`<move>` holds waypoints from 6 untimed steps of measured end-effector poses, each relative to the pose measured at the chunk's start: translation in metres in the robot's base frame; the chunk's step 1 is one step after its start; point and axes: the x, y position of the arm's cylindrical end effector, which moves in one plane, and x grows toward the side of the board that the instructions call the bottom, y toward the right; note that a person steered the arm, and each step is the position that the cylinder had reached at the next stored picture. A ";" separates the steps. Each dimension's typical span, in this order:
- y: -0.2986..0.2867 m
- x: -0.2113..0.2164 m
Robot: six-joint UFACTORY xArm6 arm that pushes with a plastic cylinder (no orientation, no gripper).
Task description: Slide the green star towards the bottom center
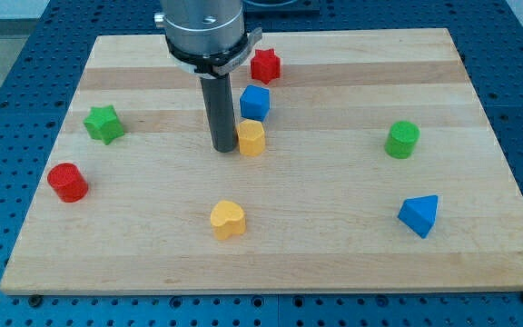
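My tip [223, 149] holds nothing, resting just beside the yellow block [251, 138], well right of the green star [103, 123]. The star looks light, rigid, slippery; I'd push its upper-left points.

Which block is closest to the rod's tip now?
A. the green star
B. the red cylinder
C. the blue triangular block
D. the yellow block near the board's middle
D: my tip stands right beside the yellow block, on its left in the view, while the green star lies far off to the view's left.
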 end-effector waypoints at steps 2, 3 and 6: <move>-0.120 -0.013; -0.122 -0.075; -0.167 0.003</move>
